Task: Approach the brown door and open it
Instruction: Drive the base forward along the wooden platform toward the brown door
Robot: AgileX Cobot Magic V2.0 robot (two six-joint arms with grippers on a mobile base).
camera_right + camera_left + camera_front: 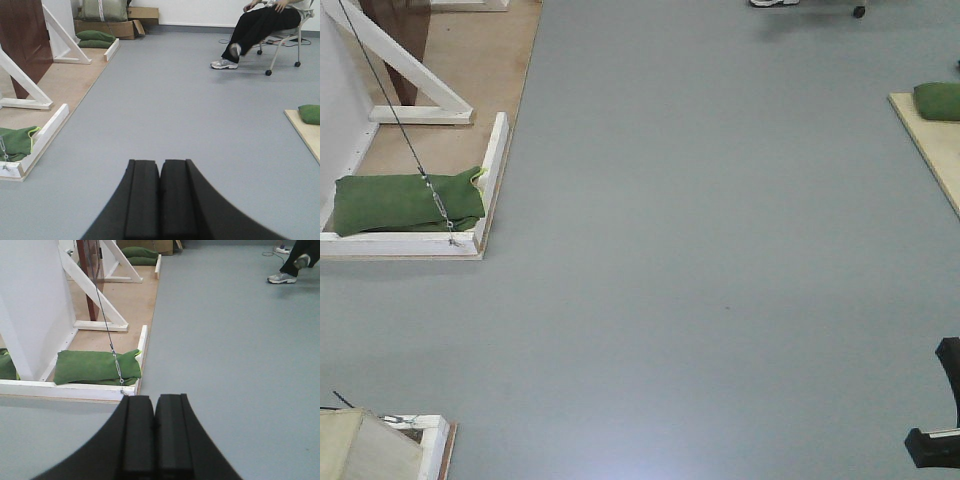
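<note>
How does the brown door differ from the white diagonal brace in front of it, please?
The brown door is dark reddish-brown and glossy; the white brace is plain white. The door stands upright, while the brace slants. The door is a broad panel, the brace a narrow beam. Both stand on the pale plywood floorboard.

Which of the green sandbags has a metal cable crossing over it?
The green sandbag lying in the corner of the white frame, on the left: a thin cable crosses it. The other sandbag, on the right-hand board, has none.
</note>
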